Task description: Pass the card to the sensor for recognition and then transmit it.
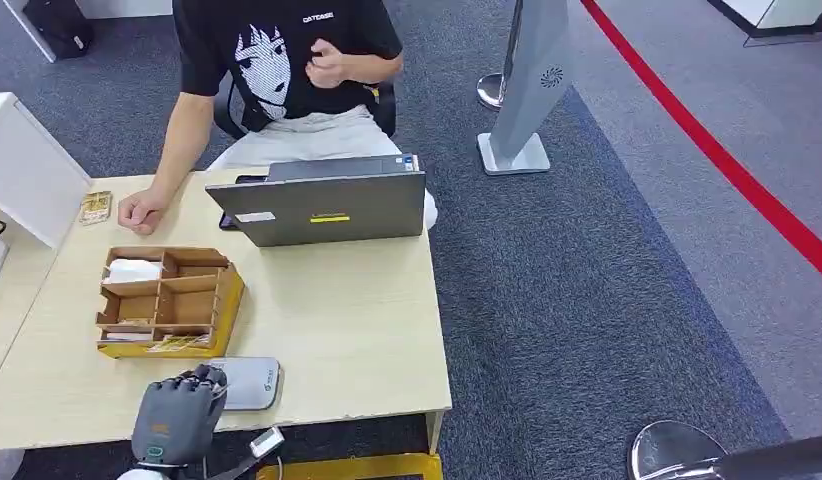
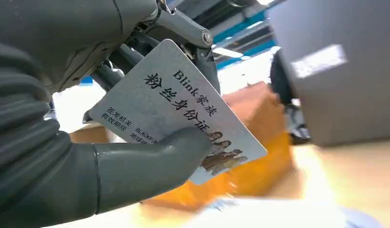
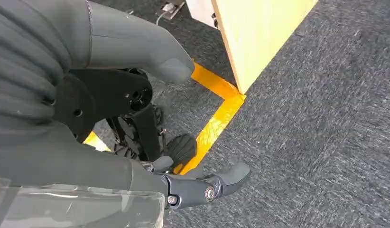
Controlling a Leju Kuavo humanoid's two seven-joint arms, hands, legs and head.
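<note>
In the left wrist view my left hand (image 2: 88,156) pinches a grey card (image 2: 169,104) with black Chinese print and a small group photo between thumb and fingers. Seen from the head view, the left hand (image 1: 177,412) hovers at the table's near edge, right beside and partly over the flat grey sensor pad (image 1: 252,383); there the hand hides the card. My right hand (image 3: 103,99) hangs beside the table over the carpet, its fingers apart and holding nothing.
A wooden compartment box (image 1: 167,300) stands on the light wooden table (image 1: 357,330) just beyond the sensor. A grey laptop (image 1: 322,205) sits further back. A person sits behind it, one hand (image 1: 142,212) on the table. A white box (image 1: 27,170) stands at left.
</note>
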